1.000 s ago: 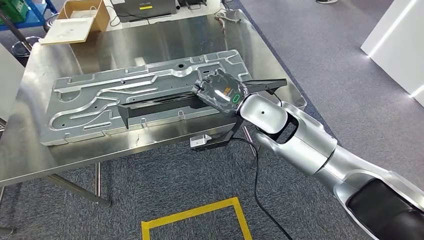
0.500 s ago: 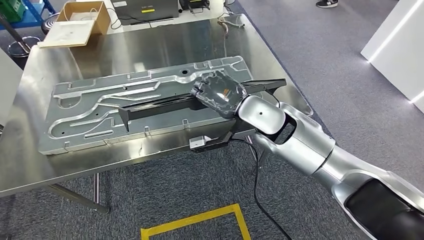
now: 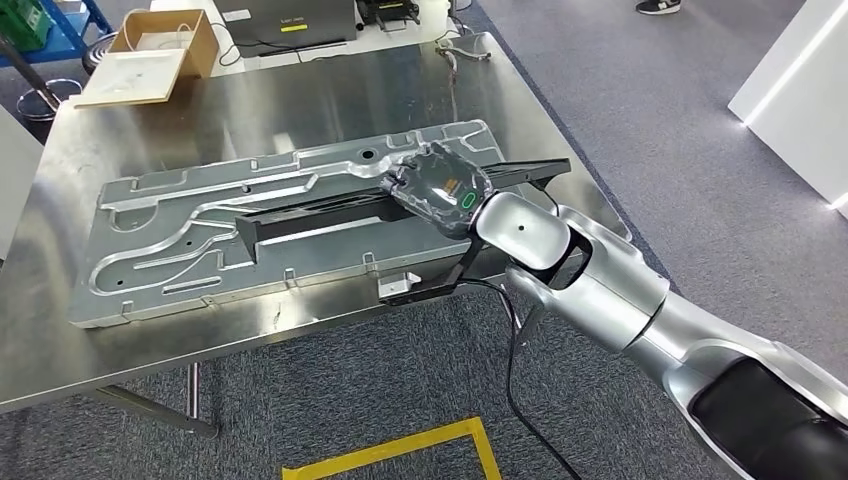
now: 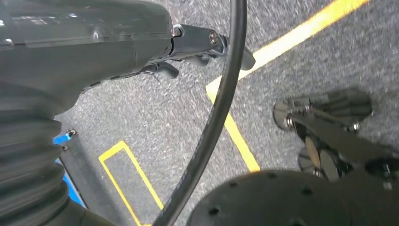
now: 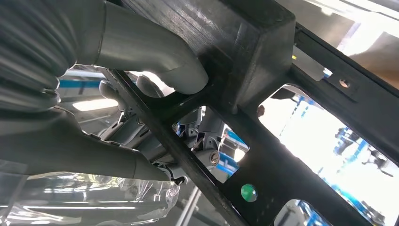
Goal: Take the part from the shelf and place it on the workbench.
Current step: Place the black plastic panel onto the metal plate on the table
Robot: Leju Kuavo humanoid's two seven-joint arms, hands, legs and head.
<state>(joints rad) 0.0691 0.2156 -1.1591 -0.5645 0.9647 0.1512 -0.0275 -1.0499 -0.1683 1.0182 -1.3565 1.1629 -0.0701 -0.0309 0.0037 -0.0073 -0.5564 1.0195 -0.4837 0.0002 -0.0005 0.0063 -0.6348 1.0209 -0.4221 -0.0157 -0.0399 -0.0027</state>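
A long black part [image 3: 320,212] lies lengthwise over the large grey metal panel [image 3: 180,250] on the steel workbench [image 3: 300,95]. My right hand [image 3: 440,187] grips the part near its middle, fingers wrapped around it. In the right wrist view the grey thumb [image 5: 155,56] presses on the black frame [image 5: 244,70] of the part, with darker fingers underneath. My left hand [image 4: 141,42] hangs over the grey carpet; its fingers are curled in and hold nothing.
A cardboard box [image 3: 165,45] and a laptop [image 3: 290,18] stand at the workbench's far end. A black cable [image 3: 515,350] hangs from the bracket at my right wrist. Yellow floor tape [image 3: 400,440] marks the carpet below. A white wall panel [image 3: 800,90] stands at the right.
The camera view has shifted a little, so the whole bench sits lower. My right hand still grips the part, which now lies a bit farther over the panel.
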